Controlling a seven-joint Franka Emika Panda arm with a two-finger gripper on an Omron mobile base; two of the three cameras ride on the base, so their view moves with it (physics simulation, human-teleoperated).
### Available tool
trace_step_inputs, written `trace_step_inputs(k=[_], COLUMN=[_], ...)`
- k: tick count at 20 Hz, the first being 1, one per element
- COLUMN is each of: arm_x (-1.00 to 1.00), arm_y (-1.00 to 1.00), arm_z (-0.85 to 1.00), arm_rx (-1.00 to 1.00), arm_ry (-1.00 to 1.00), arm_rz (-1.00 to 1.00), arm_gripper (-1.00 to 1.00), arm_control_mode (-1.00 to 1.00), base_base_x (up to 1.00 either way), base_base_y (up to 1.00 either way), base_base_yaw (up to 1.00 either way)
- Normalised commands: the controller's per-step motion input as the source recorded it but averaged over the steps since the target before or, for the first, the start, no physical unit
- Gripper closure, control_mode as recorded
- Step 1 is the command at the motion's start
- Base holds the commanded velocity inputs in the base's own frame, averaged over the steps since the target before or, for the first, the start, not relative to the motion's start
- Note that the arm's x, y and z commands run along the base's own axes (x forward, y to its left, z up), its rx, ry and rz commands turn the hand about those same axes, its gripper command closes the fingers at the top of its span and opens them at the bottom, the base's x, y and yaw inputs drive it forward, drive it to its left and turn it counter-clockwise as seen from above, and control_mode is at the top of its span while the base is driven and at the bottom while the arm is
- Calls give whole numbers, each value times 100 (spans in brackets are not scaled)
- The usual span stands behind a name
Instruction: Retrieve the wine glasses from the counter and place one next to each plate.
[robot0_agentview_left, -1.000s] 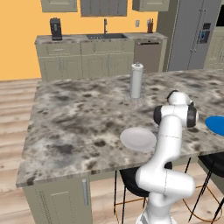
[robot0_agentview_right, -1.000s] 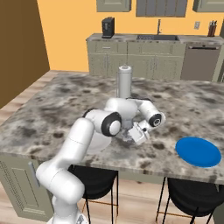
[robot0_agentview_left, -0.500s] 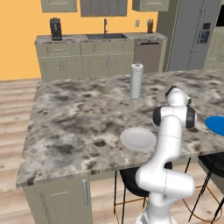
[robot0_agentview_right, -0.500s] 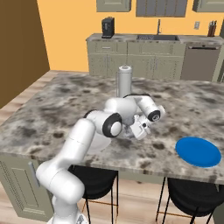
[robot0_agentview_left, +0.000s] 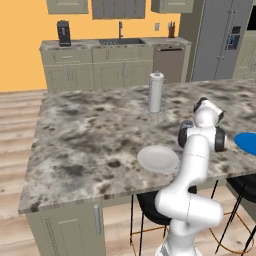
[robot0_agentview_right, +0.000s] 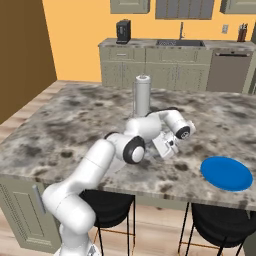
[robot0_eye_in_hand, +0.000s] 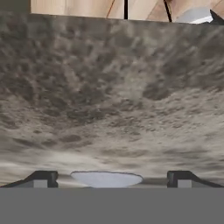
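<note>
Wine glasses: one seems to stand at the open gripper, but we can't fix the other's position. There is only a faint grey smudge at the foot of the paper-towel roll (robot0_agentview_left: 156, 92), too small to call.

Near to far:
- The pale plate (robot0_agentview_left: 158, 158) lies flat near the front edge of the island top (robot0_agentview_left: 90, 135), at about 9 o'clock from the arm's elbow in the left base view.
- The gripper (robot0_agentview_right: 167, 148) hangs low over the granite just beyond that plate. In the hand view the fingertips (robot0_eye_in_hand: 41, 177) sit far apart. The jaws are spread wide with a pale oval shape between them, most likely the wine glass.
- The blue plate (robot0_agentview_right: 226, 173) lies flat at about 4 o'clock from the gripper in the right base view, well apart from the pale one.
- The roll stands upright mid-island, at 12 o'clock from the pale plate.
- The counter (robot0_agentview_left: 120, 43) with its sink runs along the back wall, with a dark coffee machine (robot0_agentview_left: 63, 32) at its left end.
</note>
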Motion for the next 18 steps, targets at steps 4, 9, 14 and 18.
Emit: trace_step_inputs(k=[4,9,14,18], arm_x=[-11,-74,-76,-78], arm_y=[-32,1,0,0], arm_z=[2,41,29,51], arm_rx=[0,-5,-19,-32], arm_ry=[0,-17,-16,-11], arm_rz=[-5,-21,-38,-46], arm_gripper=[-100,-100,-100,-100], arm_control_mode=[-100,-100,-100,-100], base_base_x=[0,0,0,0], base_base_y=[0,0,0,0], base_base_yaw=[0,0,0,0])
